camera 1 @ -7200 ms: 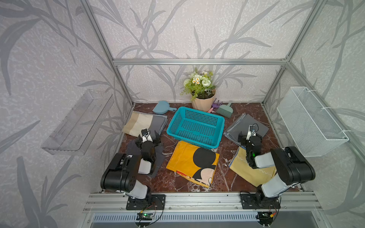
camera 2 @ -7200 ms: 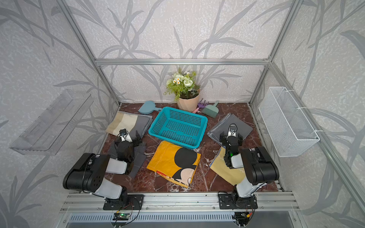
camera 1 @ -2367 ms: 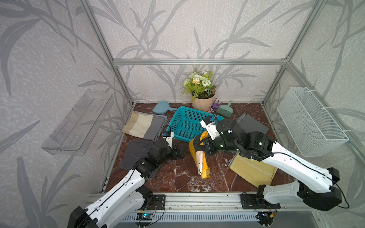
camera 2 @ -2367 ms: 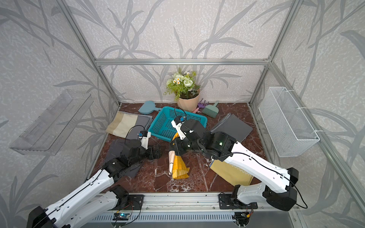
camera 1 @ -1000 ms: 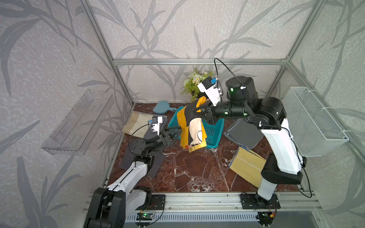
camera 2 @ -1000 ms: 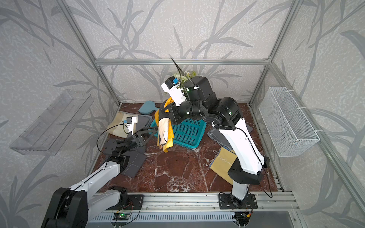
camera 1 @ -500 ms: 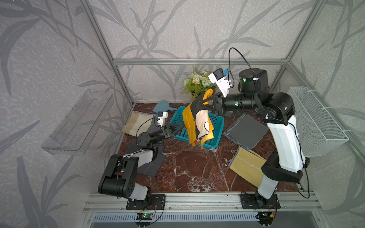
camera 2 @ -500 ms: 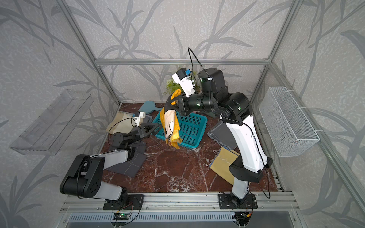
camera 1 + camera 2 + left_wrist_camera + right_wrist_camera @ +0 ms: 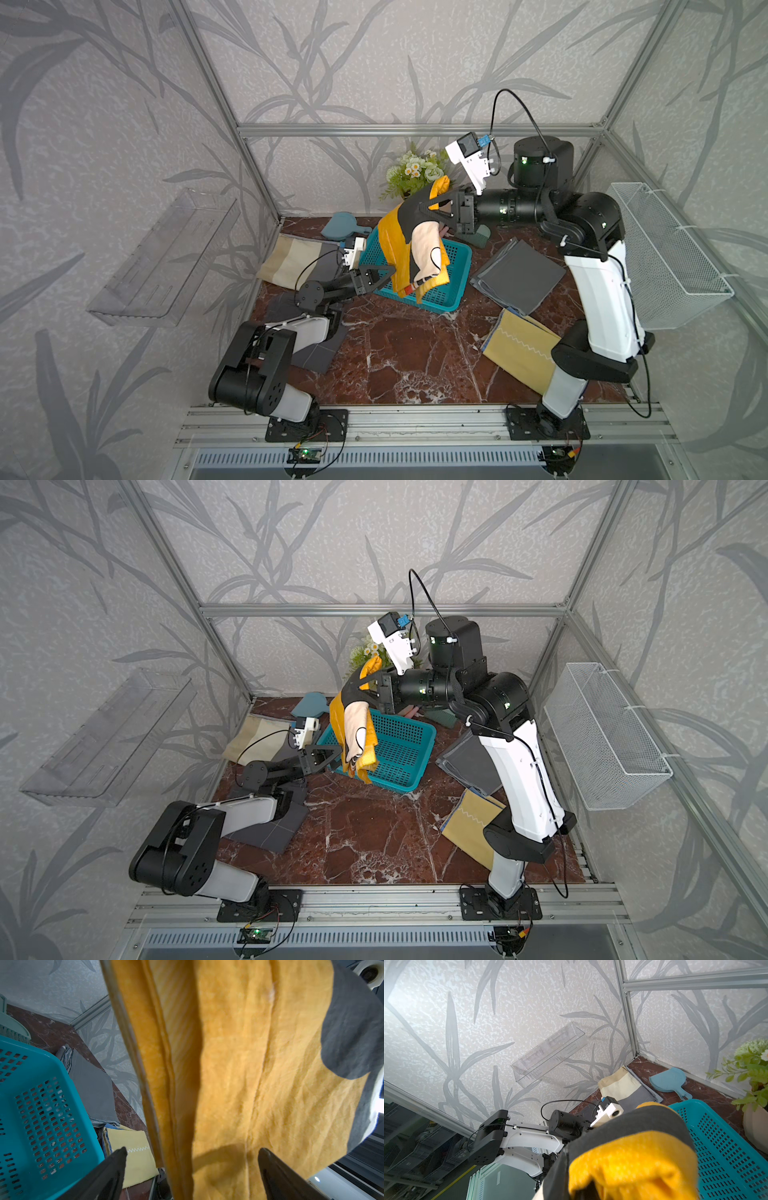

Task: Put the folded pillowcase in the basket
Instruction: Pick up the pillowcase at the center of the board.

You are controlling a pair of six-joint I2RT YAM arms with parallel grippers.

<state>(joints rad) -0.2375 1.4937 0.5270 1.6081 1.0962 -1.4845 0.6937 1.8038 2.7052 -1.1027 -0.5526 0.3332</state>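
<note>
Left gripper (image 9: 384, 277) (image 9: 328, 760) (image 9: 192, 1151): jaws spread wide and holding nothing, raised well above the near-left corner of the basket, pointing at the hanging cloth. Contact with the cloth cannot be confirmed.
Pillowcase (image 9: 395, 241) (image 9: 357, 729) (image 9: 249, 1064) (image 9: 633, 1157): off the tabletop, bunched and hanging from the right gripper. Its lower hem is over the left half of the basket and just right of the left gripper.
Right gripper (image 9: 419, 208) (image 9: 357, 688): raised above the basket's far-left part and clamped on the pillowcase's top fold.
Basket (image 9: 457, 266) (image 9: 399, 746) (image 9: 41, 1105) (image 9: 726, 1147): teal, centre-far on the tabletop. Its right half is bare.
Change: seven seconds ago the pillowcase lay flat, near of the basket. One second ago it already hung over the basket, and the left arm already reached towards it.
</note>
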